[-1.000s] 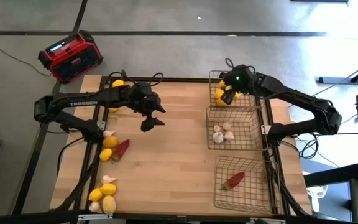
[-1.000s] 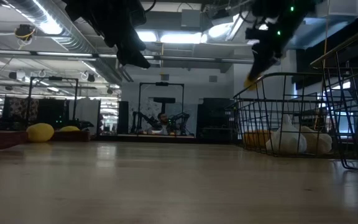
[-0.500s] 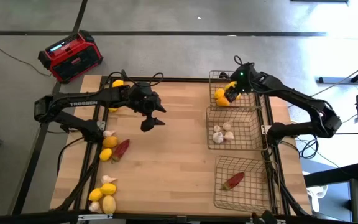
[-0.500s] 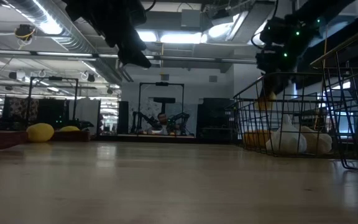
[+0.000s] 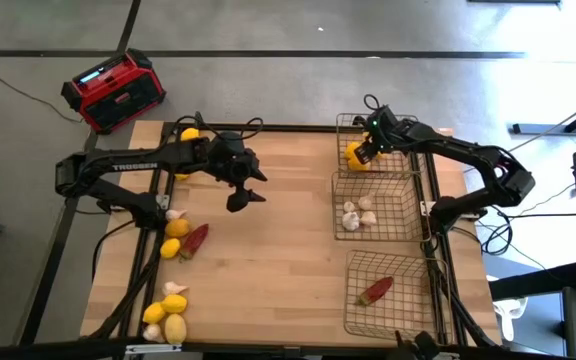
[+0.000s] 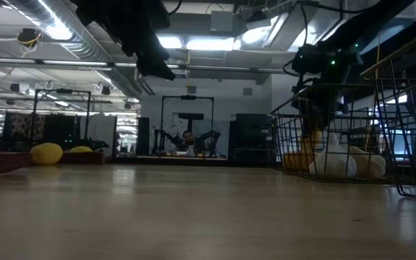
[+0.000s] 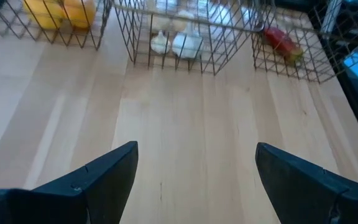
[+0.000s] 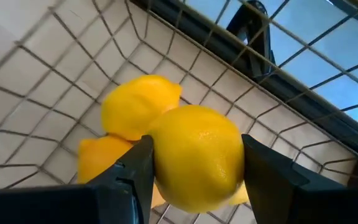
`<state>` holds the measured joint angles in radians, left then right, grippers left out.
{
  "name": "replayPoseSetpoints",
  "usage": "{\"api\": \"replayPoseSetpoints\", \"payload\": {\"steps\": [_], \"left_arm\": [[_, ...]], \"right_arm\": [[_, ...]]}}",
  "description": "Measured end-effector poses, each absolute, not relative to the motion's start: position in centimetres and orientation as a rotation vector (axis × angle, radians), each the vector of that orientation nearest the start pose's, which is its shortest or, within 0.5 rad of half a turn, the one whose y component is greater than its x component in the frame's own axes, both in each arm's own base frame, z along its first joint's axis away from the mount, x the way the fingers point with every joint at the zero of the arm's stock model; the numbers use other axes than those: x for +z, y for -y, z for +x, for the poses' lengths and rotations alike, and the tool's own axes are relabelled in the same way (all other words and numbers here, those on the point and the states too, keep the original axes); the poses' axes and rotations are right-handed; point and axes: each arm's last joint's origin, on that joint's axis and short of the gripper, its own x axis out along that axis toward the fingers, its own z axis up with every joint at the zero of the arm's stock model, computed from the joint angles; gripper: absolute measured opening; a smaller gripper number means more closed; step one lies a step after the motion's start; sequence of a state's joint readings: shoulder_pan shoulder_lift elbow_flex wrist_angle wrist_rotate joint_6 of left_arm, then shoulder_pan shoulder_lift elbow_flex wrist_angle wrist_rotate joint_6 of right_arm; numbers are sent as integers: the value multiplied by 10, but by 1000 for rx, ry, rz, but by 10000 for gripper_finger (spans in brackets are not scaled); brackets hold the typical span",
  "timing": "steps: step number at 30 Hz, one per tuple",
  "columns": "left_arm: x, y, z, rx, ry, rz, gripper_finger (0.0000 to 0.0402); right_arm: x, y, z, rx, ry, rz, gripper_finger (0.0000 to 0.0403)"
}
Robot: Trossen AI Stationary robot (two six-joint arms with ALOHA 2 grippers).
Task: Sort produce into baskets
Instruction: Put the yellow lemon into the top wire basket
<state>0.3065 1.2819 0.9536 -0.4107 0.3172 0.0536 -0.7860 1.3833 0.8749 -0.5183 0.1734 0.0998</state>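
Since a second ago, my right gripper (image 5: 365, 152) has dropped from above the far basket (image 5: 404, 128) down into it, and the left arm has not shifted at all. On my right wrist view the fingers (image 8: 271, 167) are clamped on either side of a lemon (image 8: 196, 155), which hangs over three other fruits (image 8: 138, 106) lying against the mesh. My left gripper (image 5: 241, 192) hovers above bare wood near the middle of the table (image 5: 268, 260), fingers spread wide with nothing between them. The middle basket (image 5: 400, 205) holds garlic bulbs (image 5: 358, 212), and the near basket (image 5: 408, 300) holds one chili (image 5: 375, 290). Along the left edge, unsorted produce lies in groups: a lemon at the far corner (image 5: 188, 134), then garlic, lemons and a chili (image 5: 195, 238) midway, then more lemons and garlic near the front corner (image 5: 168, 318). A red radio (image 5: 113, 90) sits on the floor beyond the table.
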Motion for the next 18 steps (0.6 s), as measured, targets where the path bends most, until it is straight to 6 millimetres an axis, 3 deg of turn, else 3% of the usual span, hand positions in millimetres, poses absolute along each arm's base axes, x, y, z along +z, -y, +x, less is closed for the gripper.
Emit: {"api": "replayPoseSetpoints", "payload": {"steps": [9,18], "left_arm": [[265,-72,257,-29,-706,-176,322],[267,-72,258,-28,-689,-173,321]], "right_arm": [[194,197,190,-915,-1034,423,184],[192,199,192,-908,-1029,424,184]]}}
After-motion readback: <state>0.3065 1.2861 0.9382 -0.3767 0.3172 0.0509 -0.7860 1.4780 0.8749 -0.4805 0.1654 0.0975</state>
